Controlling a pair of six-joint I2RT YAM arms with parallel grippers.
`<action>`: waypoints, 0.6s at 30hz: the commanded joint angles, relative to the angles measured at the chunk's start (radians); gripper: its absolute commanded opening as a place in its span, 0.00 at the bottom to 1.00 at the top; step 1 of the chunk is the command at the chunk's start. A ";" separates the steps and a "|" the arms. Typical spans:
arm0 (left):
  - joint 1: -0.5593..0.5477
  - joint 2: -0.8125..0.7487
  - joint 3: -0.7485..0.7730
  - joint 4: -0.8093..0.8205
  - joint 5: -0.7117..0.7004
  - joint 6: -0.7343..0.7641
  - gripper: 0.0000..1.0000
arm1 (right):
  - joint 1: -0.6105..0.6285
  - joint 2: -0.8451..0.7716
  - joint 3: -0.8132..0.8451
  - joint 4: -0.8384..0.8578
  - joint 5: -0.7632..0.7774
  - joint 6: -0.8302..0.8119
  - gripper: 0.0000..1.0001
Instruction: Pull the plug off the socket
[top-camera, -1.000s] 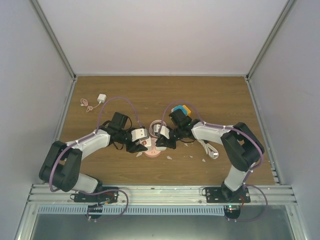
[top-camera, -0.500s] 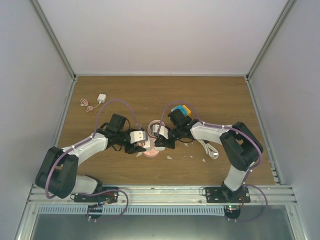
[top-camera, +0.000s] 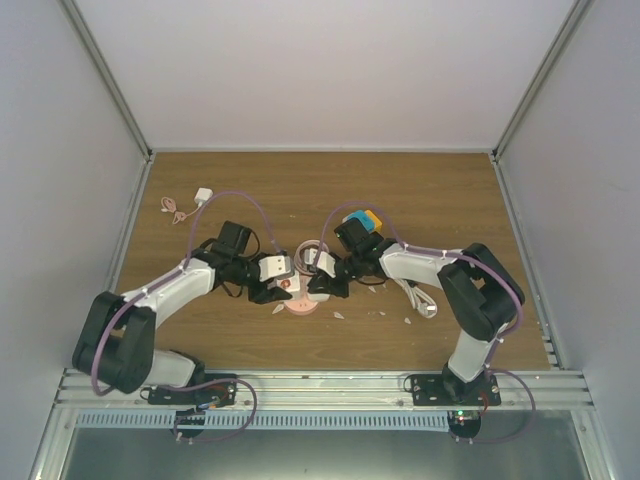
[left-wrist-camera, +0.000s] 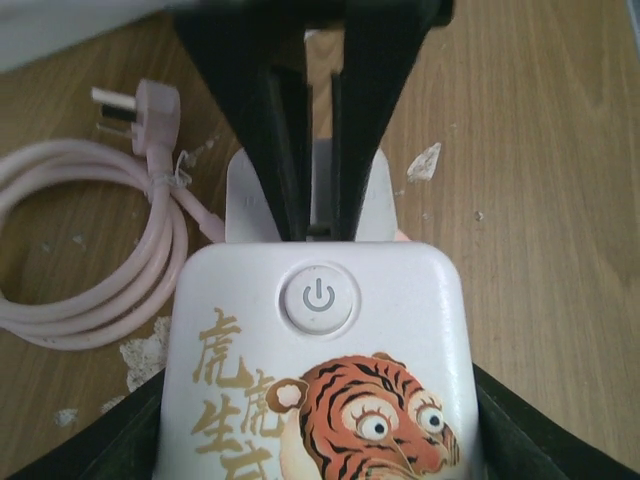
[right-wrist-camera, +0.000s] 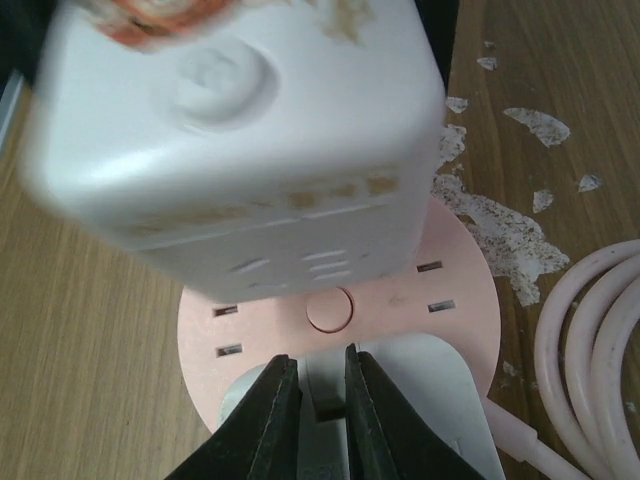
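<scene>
A round pink socket (right-wrist-camera: 400, 300) lies on the wooden table, also seen in the top view (top-camera: 303, 307). A white plug (right-wrist-camera: 425, 385) with a raised ridge sits on it. My right gripper (right-wrist-camera: 322, 400) is shut on that ridge; its black fingers (left-wrist-camera: 290, 150) also show in the left wrist view, pinching the plug (left-wrist-camera: 245, 200). My left gripper (left-wrist-camera: 320, 440) is shut on a white cube (left-wrist-camera: 320, 330) with a tiger print and power button. The cube (right-wrist-camera: 240, 130) hangs blurred over the socket's far half.
A coiled pink cable (left-wrist-camera: 90, 290) with a loose pink plug (left-wrist-camera: 140, 105) lies beside the socket. White flakes (right-wrist-camera: 500, 235) litter the wood. A small white charger (top-camera: 203, 195) lies back left, a blue-yellow object (top-camera: 363, 218) behind my right wrist, a white cable (top-camera: 420, 300) at right.
My left gripper with the cube shifted slightly left, then slightly up. My right gripper has stayed on the plug.
</scene>
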 joint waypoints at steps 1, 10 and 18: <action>-0.019 -0.118 -0.021 0.141 0.151 0.107 0.24 | 0.015 0.088 -0.039 -0.091 0.157 -0.001 0.16; 0.001 -0.114 -0.015 0.069 0.064 0.218 0.24 | 0.015 0.083 -0.037 -0.093 0.140 0.002 0.16; 0.166 -0.135 0.080 -0.125 -0.012 0.314 0.26 | 0.015 0.033 -0.003 -0.097 0.091 0.021 0.26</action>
